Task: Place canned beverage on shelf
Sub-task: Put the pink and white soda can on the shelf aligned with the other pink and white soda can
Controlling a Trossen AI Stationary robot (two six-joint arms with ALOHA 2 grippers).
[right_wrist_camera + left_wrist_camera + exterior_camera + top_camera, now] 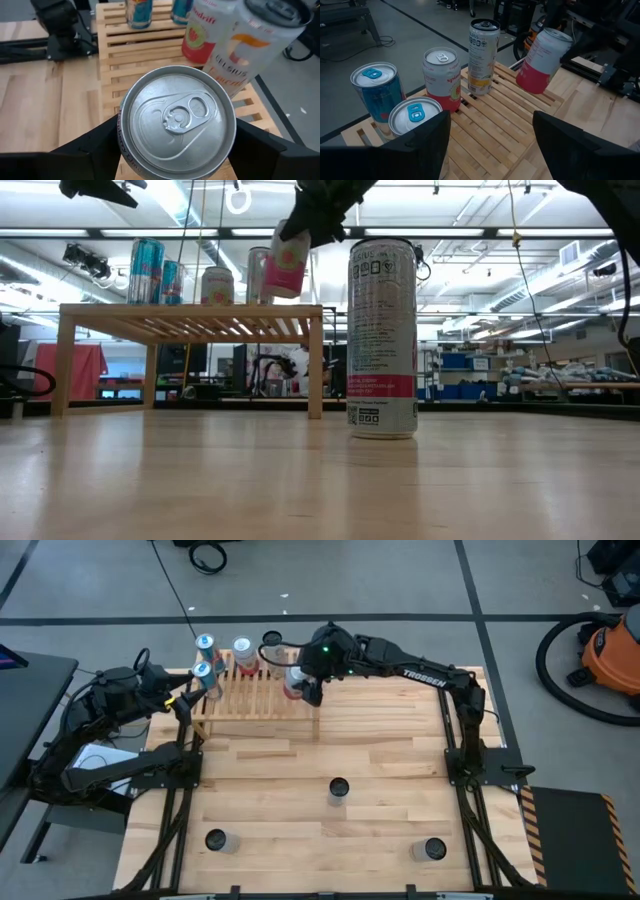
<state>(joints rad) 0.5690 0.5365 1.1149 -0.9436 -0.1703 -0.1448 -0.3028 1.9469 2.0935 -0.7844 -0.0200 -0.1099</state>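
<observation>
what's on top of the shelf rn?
Four cans stand on the shelf: two blue cans, a red-and-white can, a tall white can. The right claw holds a tilted pink can above it, not yet down.

4 cans (441,77) stand on the shelf (245,700); 3 more cans (338,788) stand before it.

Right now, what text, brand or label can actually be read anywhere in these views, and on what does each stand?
"TROSSEN": on the right arm link, high view.
"CELSIUS": down the side of the tall white can on the shelf, right wrist view.
"Spindrift", partly cut off: on the red-and-white can.
Unreadable: fine print on the tall can on the table, low view.
</observation>
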